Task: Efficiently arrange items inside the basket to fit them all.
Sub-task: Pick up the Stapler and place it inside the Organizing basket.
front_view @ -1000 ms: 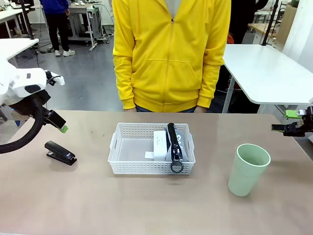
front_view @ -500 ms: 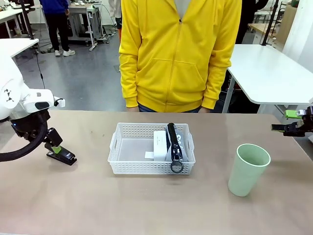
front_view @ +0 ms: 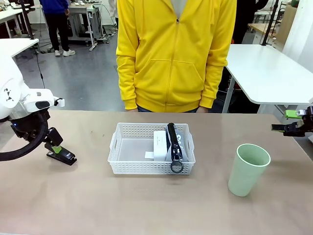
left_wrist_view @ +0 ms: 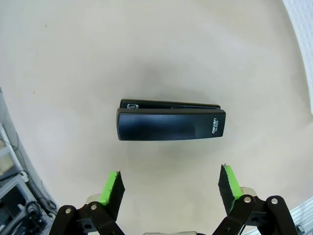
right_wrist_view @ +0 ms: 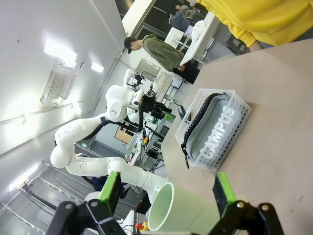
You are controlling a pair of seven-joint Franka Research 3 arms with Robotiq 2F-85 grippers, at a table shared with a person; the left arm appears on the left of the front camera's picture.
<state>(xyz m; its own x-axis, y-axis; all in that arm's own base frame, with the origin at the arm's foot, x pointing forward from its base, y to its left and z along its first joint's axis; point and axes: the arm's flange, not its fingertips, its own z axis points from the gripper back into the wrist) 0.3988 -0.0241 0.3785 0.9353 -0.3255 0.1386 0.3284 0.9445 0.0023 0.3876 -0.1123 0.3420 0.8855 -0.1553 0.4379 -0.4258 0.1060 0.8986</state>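
A black stapler (front_view: 62, 155) lies flat on the table at the left. My left gripper (front_view: 55, 147) hangs open just above it. In the left wrist view the stapler (left_wrist_view: 171, 122) lies crosswise a little beyond the open left gripper (left_wrist_view: 171, 180). The white basket (front_view: 146, 168) sits mid-table holding a small white box (front_view: 159, 143) and a grey pouch (front_view: 177, 145) with a black zipper. A pale green cup (front_view: 248, 169) stands upright to the right of the basket. My right gripper (front_view: 293, 123) is open at the right table edge; its wrist view shows the cup (right_wrist_view: 183, 208) near the right gripper (right_wrist_view: 166, 190), with basket (right_wrist_view: 234, 138) and pouch (right_wrist_view: 215, 129) beyond.
A person in a yellow jacket (front_view: 173, 54) stands at the far side behind the basket, hands out of view. The basket's left half (front_view: 132, 149) holds only a small white tag. Bare tabletop (front_view: 146, 205) lies in front of the basket.
My left gripper came down and toward the stapler, then held still just above it. The right arm, basket and cup stayed put. The person shifted slightly.
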